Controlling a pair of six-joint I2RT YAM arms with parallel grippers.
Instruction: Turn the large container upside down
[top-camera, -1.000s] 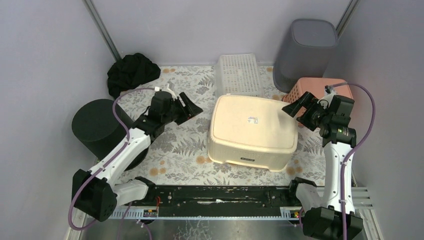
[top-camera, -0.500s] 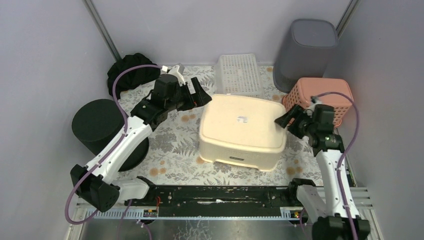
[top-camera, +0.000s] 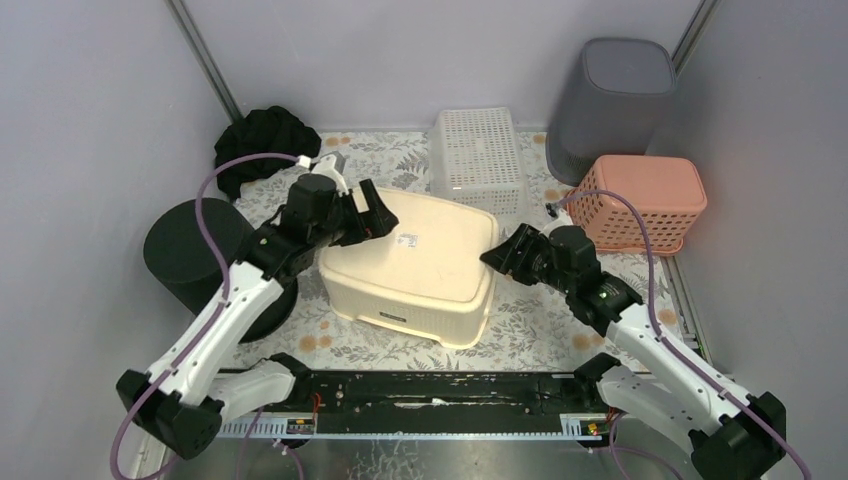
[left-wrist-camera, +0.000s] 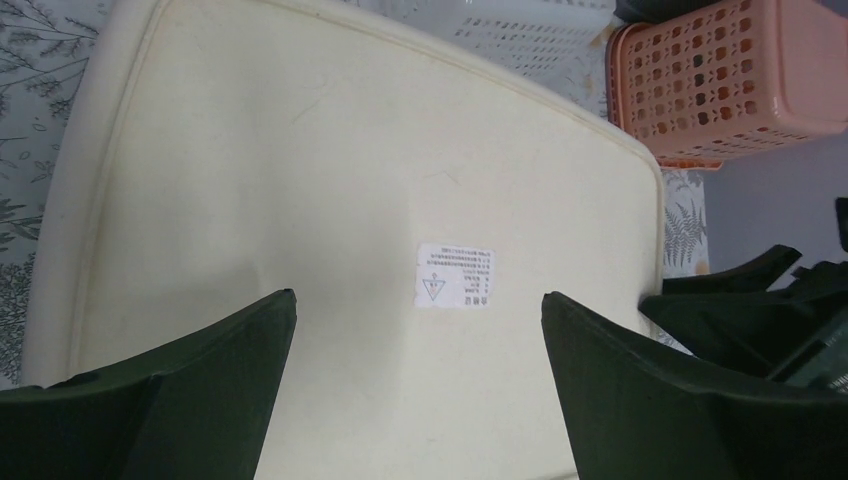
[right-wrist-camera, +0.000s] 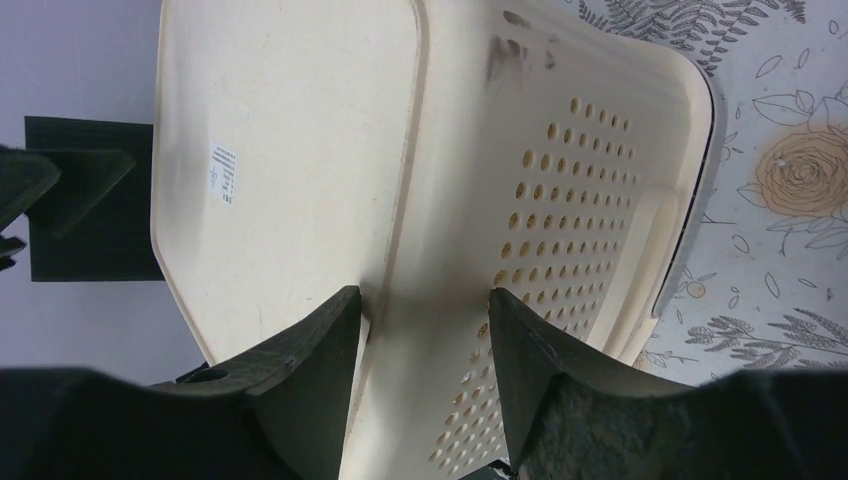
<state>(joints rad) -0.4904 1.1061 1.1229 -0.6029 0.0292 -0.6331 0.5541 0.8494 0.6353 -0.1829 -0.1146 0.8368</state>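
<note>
Large container (top-camera: 415, 265) is sitting base-up mid-tabletop (top-camera: 350, 330), long axis running left to right — the left pincer (top-camera: 383, 215) hovering wide-spread over its far-left corner, the right pincer (top-camera: 500, 252), part-spread, straddling its right edge.

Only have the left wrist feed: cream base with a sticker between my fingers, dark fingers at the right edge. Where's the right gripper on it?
Observer: In the right wrist view, the right gripper straddles the large container's edge. One finger is over the base, the other against a perforated side wall. Jaws are about half open.
Operator: Is it sitting flat?
Observer: The top view shows it base up, rim down toward the floral mat. I can't tell whether every edge is seated.
Operator: Anything on my left?
Observer: A black bin stands beside the left arm, outside your frame.
</note>
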